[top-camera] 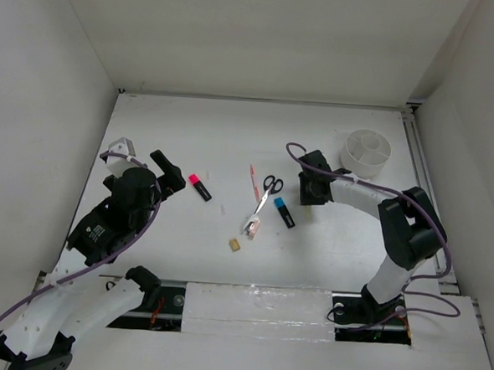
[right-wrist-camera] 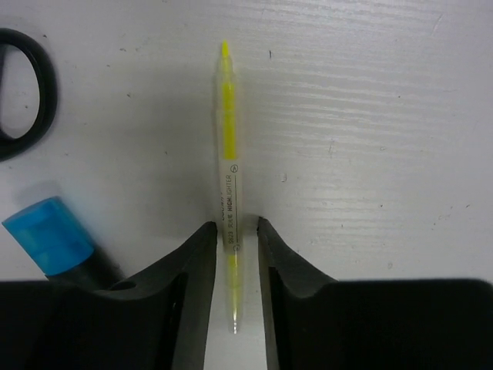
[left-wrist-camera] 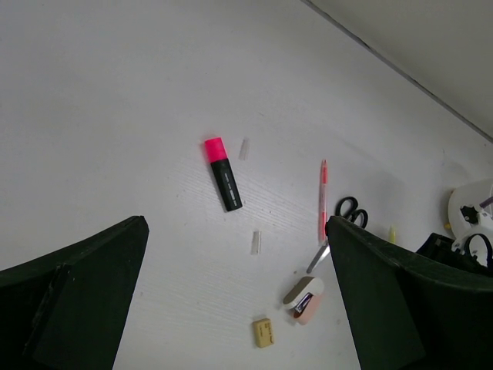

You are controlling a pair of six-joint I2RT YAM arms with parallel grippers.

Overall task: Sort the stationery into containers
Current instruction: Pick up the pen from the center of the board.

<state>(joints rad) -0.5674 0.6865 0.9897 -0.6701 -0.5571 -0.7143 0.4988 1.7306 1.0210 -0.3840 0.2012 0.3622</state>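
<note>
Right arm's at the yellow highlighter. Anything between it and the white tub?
Nothing visible. The right gripper has its jaws either side of the yellow highlighter, and in the top view the table from there to the white tub is bare. The blue-capped marker and scissors lie on its other side, away from the tub.

Two markers [top-camera: 200, 186], one eraser, one stapler, one scissors [top-camera: 267, 195], pen [top-camera: 252, 181], yellow stick [right-wrist-camera: 229, 169], tub [top-camera: 361, 165]

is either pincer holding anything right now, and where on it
Nothing is gripped yet. The right pincer straddles the yellow highlighter toward one end, a gap showing beside it. The left pincer is open and empty.
</note>
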